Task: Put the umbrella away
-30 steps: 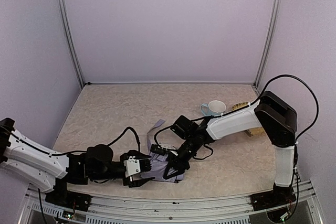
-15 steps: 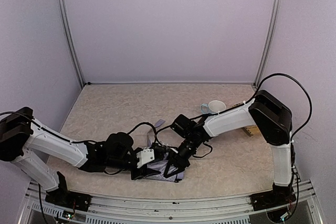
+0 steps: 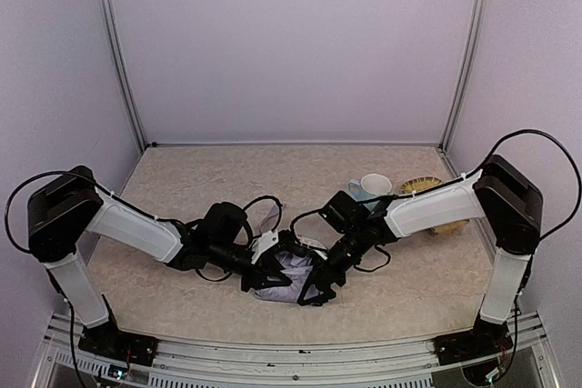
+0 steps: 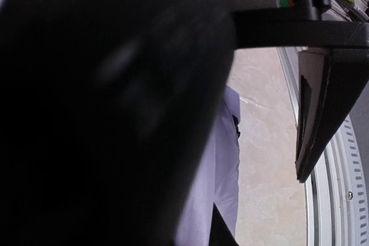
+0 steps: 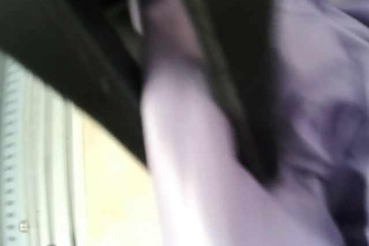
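Note:
The pale lavender umbrella [image 3: 289, 273] lies crumpled on the table near the front edge, between my two grippers. My left gripper [image 3: 260, 272] reaches in from the left, its jaws narrowed on the umbrella's left edge. In the left wrist view, lavender umbrella fabric [image 4: 225, 159] fills the slim gap beside one dark finger [image 4: 323, 113]; a blurred black mass hides the other side. My right gripper [image 3: 320, 286] stands open at the umbrella's right side, fingers spread. The right wrist view is blurred, showing lavender umbrella cloth [image 5: 190, 171] close up. The black handle is hidden.
A light blue mug [image 3: 371, 186] stands at the right rear, just behind the right forearm. A yellowish woven basket [image 3: 427, 186] sits beside it, partly behind the arm. A metal rail [image 3: 291, 353] runs along the table's front edge.
My left arm has swung in from the front left and its jaws have narrowed on the umbrella. My right gripper has opened. The umbrella has shifted slightly right.

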`<state>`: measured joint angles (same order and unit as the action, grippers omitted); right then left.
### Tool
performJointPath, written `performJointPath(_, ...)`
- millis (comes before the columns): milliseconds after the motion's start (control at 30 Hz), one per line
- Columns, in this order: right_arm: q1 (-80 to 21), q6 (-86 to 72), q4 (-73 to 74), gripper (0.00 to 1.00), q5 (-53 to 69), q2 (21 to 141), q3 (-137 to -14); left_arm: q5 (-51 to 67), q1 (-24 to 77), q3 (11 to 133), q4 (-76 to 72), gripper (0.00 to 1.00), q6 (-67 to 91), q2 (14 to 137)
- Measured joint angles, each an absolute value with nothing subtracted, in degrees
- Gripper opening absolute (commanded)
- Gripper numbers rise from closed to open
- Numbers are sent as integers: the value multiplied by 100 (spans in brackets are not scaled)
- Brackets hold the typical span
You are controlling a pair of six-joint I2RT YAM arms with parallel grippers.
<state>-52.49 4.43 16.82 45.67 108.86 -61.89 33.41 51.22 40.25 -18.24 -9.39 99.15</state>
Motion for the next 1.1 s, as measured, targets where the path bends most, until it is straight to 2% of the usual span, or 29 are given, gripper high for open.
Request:
performJointPath(233, -5297, 185, 1470, 93, 2689, 9526, -5422, 4174, 4696, 4320, -1885, 10, -532, 10412)
performJointPath(433, -6307, 840, 681, 96, 735, 8552, -4899, 4692, 4510, 4598, -1708, 8, -346, 10709)
performJointPath(600, -7067, 1824, 379, 97, -325, 9004, -4939, 5000, 4392, 4805, -1503, 7, -252, 10899)
performJointPath(767, -7102, 2523, 410, 96, -1081, 9931, -5221, 5205, 4303, 4919, -1431, 6, -172, 11037)
performJointPath(933, -7057, 2773, 390, 92, -1481, 10259, -5481, 5393, 4237, 5085, -1271, 4, -169, 11181)
performJointPath(1100, -6943, 2773, 392, 74, -1520, 10490, -5714, 5618, 4182, 5247, -1107, 4, -198, 11327)
